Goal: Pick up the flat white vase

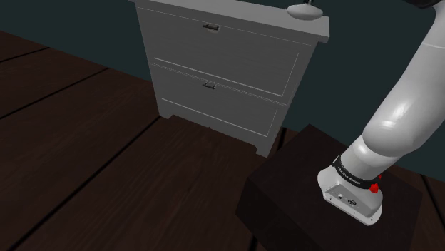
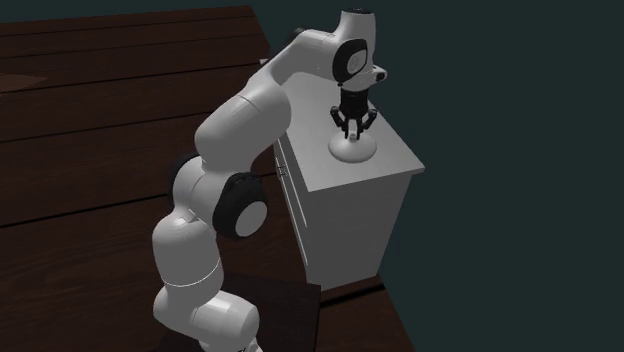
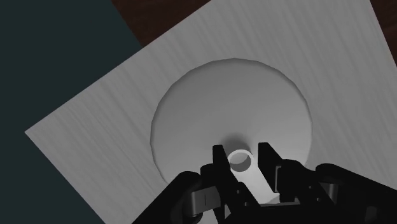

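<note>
The black two-finger pincer is held narrowly open with nothing gripped, its fingers set either side of the short round neck of the flat, disc-shaped white vase. The vase sits directly beneath the pincer on the top of the white two-drawer chest. A slip is the likely risk: if the fingers are closed off-centre, the small neck could be squeezed out sideways, and the wide body tilted or pushed toward the nearby chest edge.
</note>
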`<state>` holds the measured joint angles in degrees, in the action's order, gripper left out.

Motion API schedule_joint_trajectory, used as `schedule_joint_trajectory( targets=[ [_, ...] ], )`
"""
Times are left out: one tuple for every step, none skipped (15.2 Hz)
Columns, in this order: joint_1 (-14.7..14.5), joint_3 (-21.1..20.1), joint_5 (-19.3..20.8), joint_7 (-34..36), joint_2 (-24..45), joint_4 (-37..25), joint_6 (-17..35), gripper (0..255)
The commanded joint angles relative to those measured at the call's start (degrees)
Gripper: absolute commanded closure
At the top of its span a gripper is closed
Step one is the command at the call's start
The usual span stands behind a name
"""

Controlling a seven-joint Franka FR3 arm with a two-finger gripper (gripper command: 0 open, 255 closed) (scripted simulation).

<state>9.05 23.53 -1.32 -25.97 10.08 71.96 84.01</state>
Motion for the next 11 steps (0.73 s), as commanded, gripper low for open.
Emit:
schedule_joint_trajectory(
  targets=[
    [0.3, 0.1, -0.4, -0.2, 0.9, -2.6, -1.8, 255],
    [0.5, 0.1, -0.7, -0.3, 1.5, -4.2, -2.9, 255],
    [0.7, 0.2, -0.9, -0.5, 2.1, -5.9, -3.9, 255],
    [1.0, 0.3, -1.2, -0.7, 2.8, -7.7, -5.1, 255],
    [1.3, 0.3, -1.6, -0.8, 3.5, -9.5, -6.2, 255],
    [1.7, 0.4, -1.9, -1.0, 4.3, -11.4, -7.4, 255],
    [2.1, 0.5, -2.3, -1.2, 5.2, -13.5, -8.7, 255],
    [2.5, 0.5, -2.8, -1.4, 6.1, -15.8, -10.0, 255],
    [3.1, 0.6, -3.3, -1.6, 7.2, -18.2, -11.4, 255],
    [3.7, 0.6, -3.9, -1.8, 8.4, -20.9, -13.0, 255],
    [4.4, 0.6, -4.6, -2.0, 9.7, -23.9, -14.7, 255]
  ],
)
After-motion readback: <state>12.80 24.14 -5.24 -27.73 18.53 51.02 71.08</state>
